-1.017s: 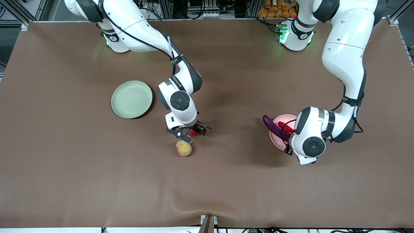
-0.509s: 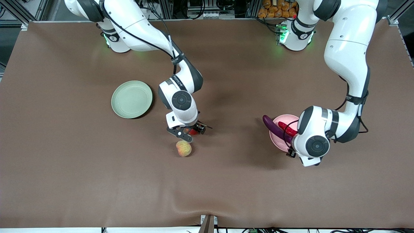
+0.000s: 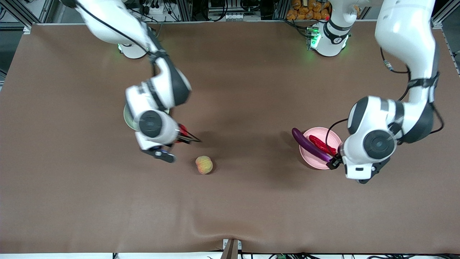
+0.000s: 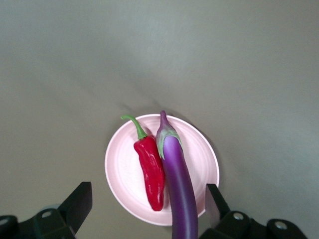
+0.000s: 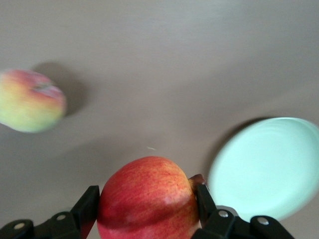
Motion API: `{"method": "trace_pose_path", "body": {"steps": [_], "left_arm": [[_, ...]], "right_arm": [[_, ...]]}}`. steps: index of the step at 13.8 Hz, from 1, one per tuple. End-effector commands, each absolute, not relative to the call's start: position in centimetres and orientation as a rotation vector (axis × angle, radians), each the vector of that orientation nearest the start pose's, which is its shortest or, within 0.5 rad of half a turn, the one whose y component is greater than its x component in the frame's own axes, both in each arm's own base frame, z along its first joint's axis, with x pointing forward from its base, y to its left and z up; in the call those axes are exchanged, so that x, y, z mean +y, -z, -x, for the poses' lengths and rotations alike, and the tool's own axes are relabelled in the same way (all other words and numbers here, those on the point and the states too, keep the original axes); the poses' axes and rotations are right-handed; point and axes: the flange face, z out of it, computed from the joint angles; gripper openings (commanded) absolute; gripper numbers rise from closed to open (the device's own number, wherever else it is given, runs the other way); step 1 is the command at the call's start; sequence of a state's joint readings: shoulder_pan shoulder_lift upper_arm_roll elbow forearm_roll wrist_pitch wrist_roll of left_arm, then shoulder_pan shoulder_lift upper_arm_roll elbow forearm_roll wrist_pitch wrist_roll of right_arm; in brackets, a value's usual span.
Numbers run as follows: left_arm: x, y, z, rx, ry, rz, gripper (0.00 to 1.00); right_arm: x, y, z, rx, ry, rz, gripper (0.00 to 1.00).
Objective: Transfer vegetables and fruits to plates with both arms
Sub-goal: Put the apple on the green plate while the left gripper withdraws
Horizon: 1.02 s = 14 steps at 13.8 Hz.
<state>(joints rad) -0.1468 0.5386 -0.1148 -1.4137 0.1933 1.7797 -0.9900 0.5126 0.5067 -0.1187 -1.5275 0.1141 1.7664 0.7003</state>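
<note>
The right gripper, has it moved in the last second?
Yes. The right gripper, shut on the pomegranate, has lifted away from the peach and swung toward the green plate, at the right arm's end of the table.

A glossy purple eggplant (image 4: 178, 184) and a shorter red chili pepper (image 4: 151, 171) with a green stem lie side by side on a pale pink plate (image 4: 122, 174), the eggplant's end overhanging the rim; a round red-yellow pomegranate-like fruit (image 5: 148, 199) is clamped between the right gripper's (image 5: 147, 201) fingers, up in the air beside a pale green plate (image 5: 266, 167); a yellowish-pink peach (image 3: 204, 164) sits on the table, nearer the front camera than both plates.
</note>
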Motion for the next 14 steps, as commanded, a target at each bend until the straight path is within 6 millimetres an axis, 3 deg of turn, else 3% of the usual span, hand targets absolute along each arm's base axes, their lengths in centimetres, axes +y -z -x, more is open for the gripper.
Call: {"method": "trace_pose_path", "body": {"steps": [1,3,4,6,8,9,10,11,12,13,14], "left_arm": [[-13.5,-43.8,-65.1,-0.828,-0.084,2.828,1.0],[-13.4,-47.0,-64.1,-0.724,-0.071,2.863,1.0],[-13.3,-48.3,-63.8,-0.668,-0.063,2.894,1.0],[-12.0,-50.7,-63.0,-0.528,-0.068,2.929,1.0],[-9.7,-53.2,-61.7,-0.323,-0.136,2.979,1.0],[-8.4,-54.6,-60.9,-0.204,-0.176,3.019,1.0],[-7.7,-55.9,-60.1,-0.124,-0.194,3.032,1.0],[-7.7,-57.1,-59.5,-0.098,-0.175,3.035,1.0],[-7.8,-57.9,-59.2,-0.092,-0.154,3.037,1.0],[-7.9,-59.4,-58.3,-0.064,-0.128,3.043,1.0],[-8.0,-60.2,-57.9,-0.028,-0.118,3.052,1.0]], "right_arm": [[20.6,-33.6,-54.4,0.381,-0.478,3.158,0.0],[16.9,-31.1,-50.4,0.335,-0.46,3.153,0.0],[16.1,-29.3,-49.1,0.341,-0.471,3.159,0.0],[13.8,-26.4,-47.6,0.368,-0.481,3.178,0.0],[12.8,-24.0,-46.3,0.39,-0.444,3.174,0.0],[12.7,-23.7,-46.3,0.393,-0.446,3.175,0.19],[12.8,-23.5,-46.4,0.393,-0.448,3.176,0.84],[12.8,-23.6,-46.4,0.399,-0.451,3.175,1.0],[13.4,-24.2,-46.6,0.398,-0.453,3.175,1.0],[14.2,-26.0,-47.4,0.388,-0.473,3.171,1.0],[15.7,-29.0,-49.4,0.379,-0.493,3.161,1.0]]}}
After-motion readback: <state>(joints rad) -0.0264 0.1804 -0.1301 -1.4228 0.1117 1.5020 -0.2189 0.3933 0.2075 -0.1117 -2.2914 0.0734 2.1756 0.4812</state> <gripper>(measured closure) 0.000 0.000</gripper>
